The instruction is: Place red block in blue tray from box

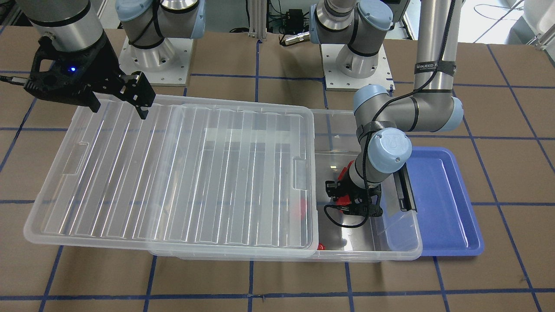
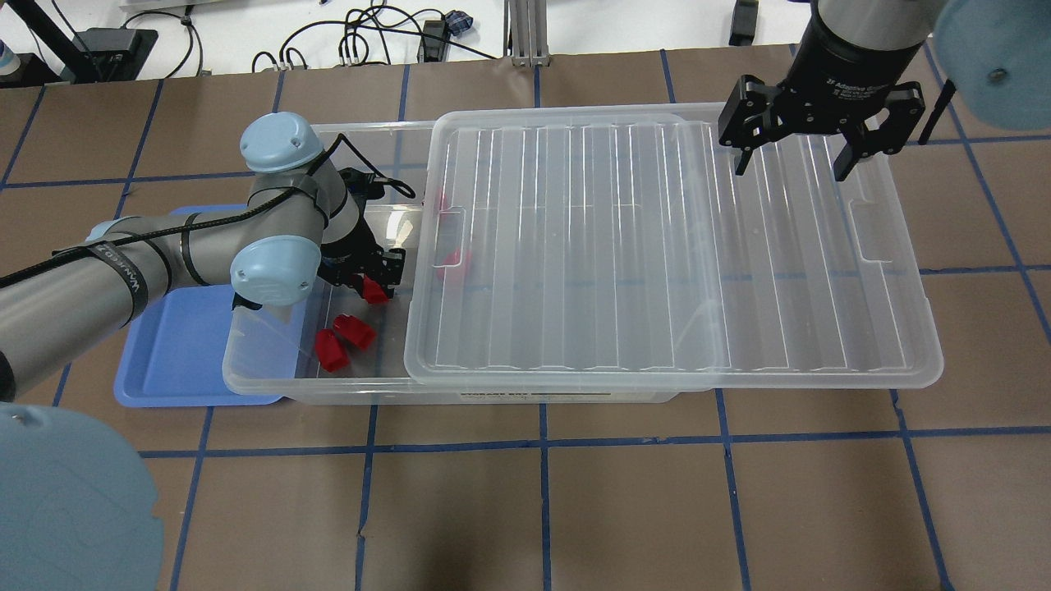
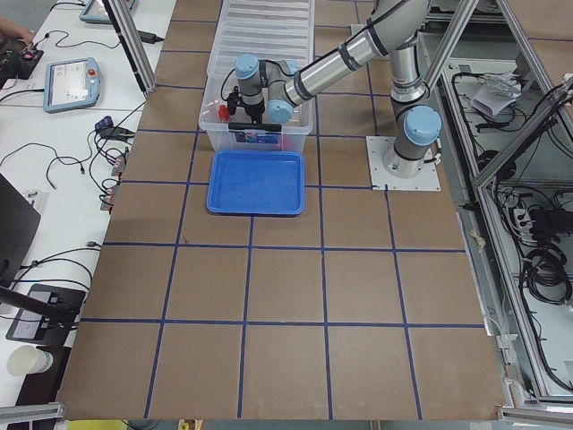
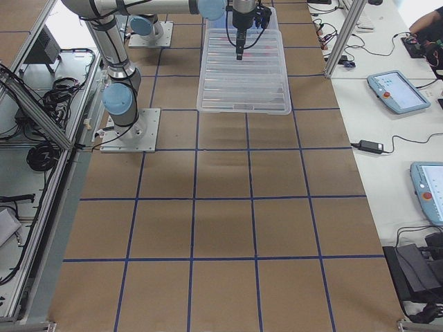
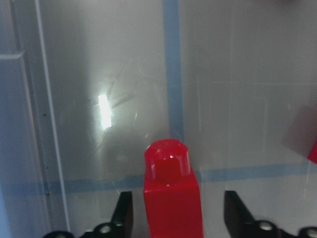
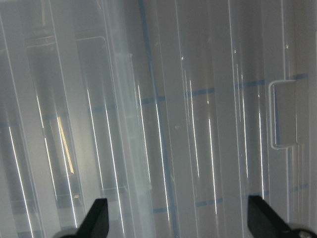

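Observation:
The box (image 2: 271, 382) has its ribbed clear lid (image 2: 657, 246) slid toward my right, so its left end is uncovered. My left gripper (image 2: 374, 283) reaches down into that open end. In the left wrist view a red block (image 5: 172, 193) lies on its side between the open fingers (image 5: 124, 213), with a gap on each side. The same block shows in the front view (image 1: 344, 200). Two more red blocks (image 2: 355, 330) lie nearby in the box. The blue tray (image 2: 176, 353) sits beside the box's left end, with nothing in it. My right gripper (image 2: 790, 171) is open and empty above the lid.
More red blocks (image 2: 452, 263) show dimly under the lid. The box's black latch handle (image 1: 406, 190) is on the end wall next to the tray. The lid overhangs the box on my right. The table is brown with blue tape lines.

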Robot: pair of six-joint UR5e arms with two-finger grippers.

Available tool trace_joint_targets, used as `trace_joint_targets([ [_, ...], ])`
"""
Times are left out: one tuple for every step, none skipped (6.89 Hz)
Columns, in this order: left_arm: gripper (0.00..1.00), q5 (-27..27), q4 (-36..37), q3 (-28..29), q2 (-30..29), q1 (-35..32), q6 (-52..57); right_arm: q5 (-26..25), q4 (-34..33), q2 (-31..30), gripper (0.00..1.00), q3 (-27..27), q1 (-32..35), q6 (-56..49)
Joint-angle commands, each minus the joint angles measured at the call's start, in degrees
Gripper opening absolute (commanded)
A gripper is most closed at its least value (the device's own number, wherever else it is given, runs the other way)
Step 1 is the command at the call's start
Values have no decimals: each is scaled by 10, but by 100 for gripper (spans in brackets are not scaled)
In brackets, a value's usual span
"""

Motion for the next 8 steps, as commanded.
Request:
trace_joint_targets([
  [11,1,-12,12,15,-1,-26,0,-14,0,100,2,0,-3],
  [11,-2,-46,28,22,-3,-34,0,-14,1,100,3,-1,-4],
  [11,-2,-102,62,37,-3,-37,0,-14,1,100,2,0,-3],
  [11,-2,-171,103,55,-3,-42,0,-14,1,100,2,0,-3],
  [11,-2,-231,142,68,-3,-42,-1,-14,1,100,2,0,-2],
  [11,8,-262,158,79,-1,-31,-1,-14,1,100,2,0,-1],
  [10,18,-263,159,94,17,1,-1,-14,2,100,2,0,-2],
  [10,16,-275,161,109,55,11,-3,-13,2,100,1,-1,-2],
])
